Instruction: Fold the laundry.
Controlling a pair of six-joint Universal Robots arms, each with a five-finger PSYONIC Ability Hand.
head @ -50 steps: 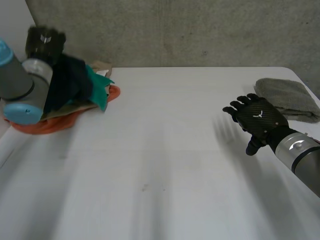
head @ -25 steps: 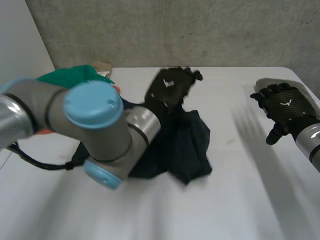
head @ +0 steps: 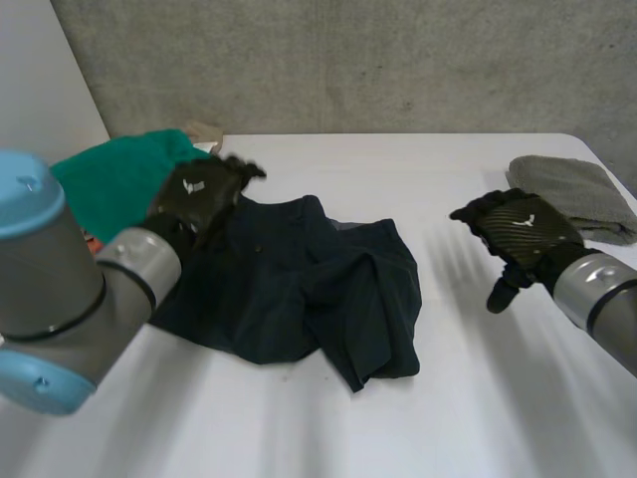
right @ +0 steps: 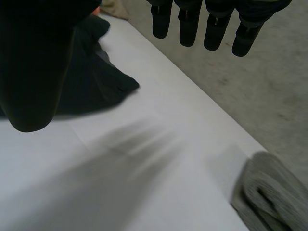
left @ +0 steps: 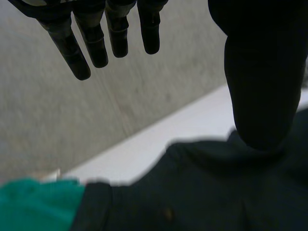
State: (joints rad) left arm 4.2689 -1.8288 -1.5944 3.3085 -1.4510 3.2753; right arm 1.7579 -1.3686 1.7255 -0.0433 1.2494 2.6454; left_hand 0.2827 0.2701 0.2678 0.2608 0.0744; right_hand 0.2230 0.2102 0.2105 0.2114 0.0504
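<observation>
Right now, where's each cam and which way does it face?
Head view: between and behind the arms, looking down at the white table; shows left hand over the dark garment, right hand over bare table.
Left wrist view: on the left wrist, looking along the palm; straight fingers and thumb above the garment and green cloth.
Right wrist view: on the right wrist, along its palm; straight fingers, thumb, table, grey towel.
Shared: the garment is in all three.

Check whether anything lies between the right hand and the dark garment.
Nothing visible does: only bare white table separates the right hand from the dark garment. The grey towel lies on the hand's other side.
</observation>
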